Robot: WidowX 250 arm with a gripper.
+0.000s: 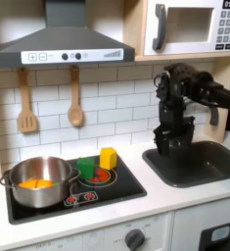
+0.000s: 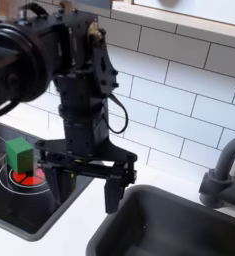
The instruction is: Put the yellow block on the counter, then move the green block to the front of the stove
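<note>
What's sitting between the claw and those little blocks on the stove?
Nothing: in the first exterior view, bare black stove and pale counter separate the claw from the yellow block.

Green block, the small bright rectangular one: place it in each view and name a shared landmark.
First exterior view: the small bright green rectangular block stands on the flat black stove, near the yellow block on its right.
Second exterior view: far left, on the stove.
Shared landmark: the dark grey sink basin.

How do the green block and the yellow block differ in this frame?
Colour: the green block is bright green, the yellow block bright yellow. Place: in the first exterior view, the green block sits to the left and nearer the camera, the yellow block right and further back. Both are small, about equal in size, and stand on the stove.
</note>
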